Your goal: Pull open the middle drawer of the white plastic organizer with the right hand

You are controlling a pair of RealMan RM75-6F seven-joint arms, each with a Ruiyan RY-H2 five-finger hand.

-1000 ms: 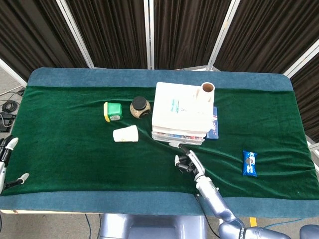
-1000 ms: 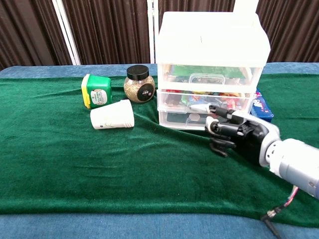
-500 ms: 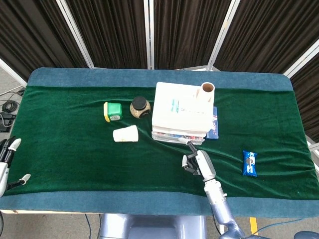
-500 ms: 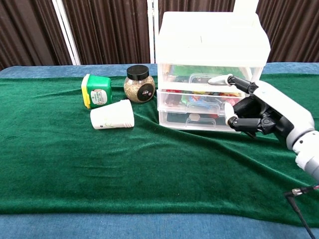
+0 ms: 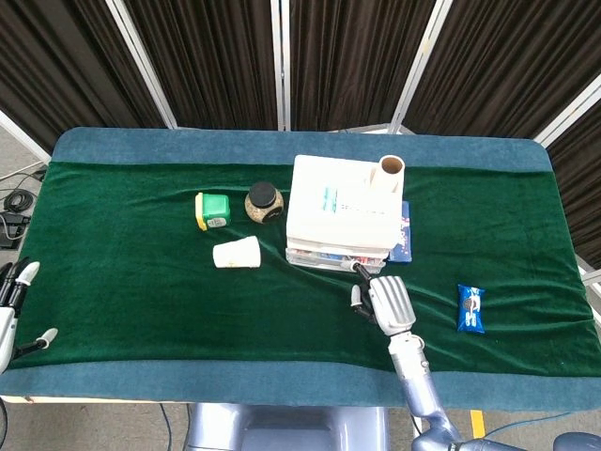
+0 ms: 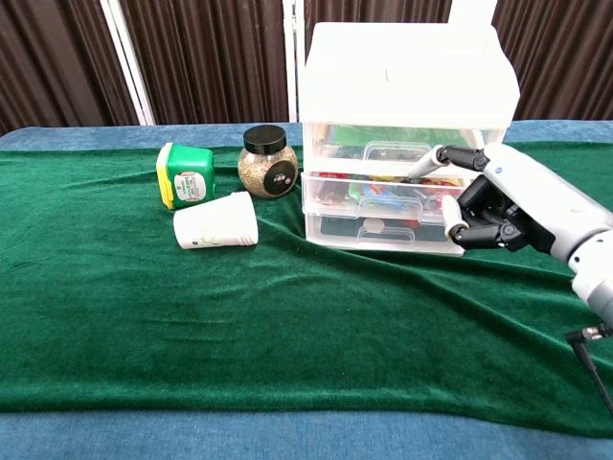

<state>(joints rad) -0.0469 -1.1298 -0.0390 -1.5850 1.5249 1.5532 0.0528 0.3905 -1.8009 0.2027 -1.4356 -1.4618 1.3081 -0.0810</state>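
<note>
Right hand (image 6: 508, 206) at organizer (image 6: 402, 144) front (drawers closed).

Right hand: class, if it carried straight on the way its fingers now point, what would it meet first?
Probably the front of the white plastic organizer, around its middle drawer; the right hand sits just before it, though depth is unclear.

A lab: black curtain panels (image 5: 216, 61) behind a green-clothed table (image 5: 131, 282).

No text legible anywhere. Green tub (image 6: 186, 175) has a label w/ print, too small to read. Seed jar (image 6: 267, 161) has a round sticker, also unreadable. Blue snack pack (image 5: 471, 309) shows white marks, blurred. Blue box (image 6: 501, 204) behind the white drawer unit (image 6: 407, 86) has print, can't make out.
</note>
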